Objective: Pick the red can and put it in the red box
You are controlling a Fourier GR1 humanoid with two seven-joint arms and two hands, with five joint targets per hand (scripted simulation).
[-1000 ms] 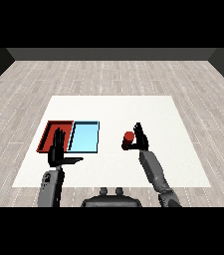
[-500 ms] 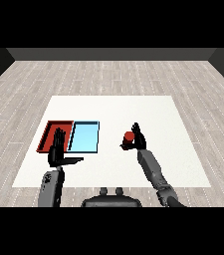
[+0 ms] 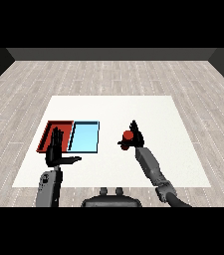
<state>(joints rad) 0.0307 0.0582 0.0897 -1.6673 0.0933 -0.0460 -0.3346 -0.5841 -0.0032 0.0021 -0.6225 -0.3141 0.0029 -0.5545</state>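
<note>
I judge the task barely begun: the red can [image 3: 128, 135] stands on the white counter [image 3: 158, 114], well apart from the red tray [image 3: 50, 132] where it belongs, and the tray's visible part holds nothing. The grasp, the lift, the carry across and the setting down all appear to lie ahead of me.

My right hand [image 3: 134, 140] is at the can. The can sits on the thumb side of that hand, just in front of my palm, with one finger pointing up past it and my thumb reaching out low on the can's near side. The hand looks partly spread around the can, not wrapped round it; whether any finger actually touches the can I cannot tell, since the two overlap in the head view.

My left hand [image 3: 55, 151] stands with fingers straight and upright and the thumb stuck out sideways, holding nothing. The red tray lies just beyond its fingertips, partly hidden behind them, and the light blue tray [image 3: 85, 137] lies beside the red one, off towards my right hand.
</note>
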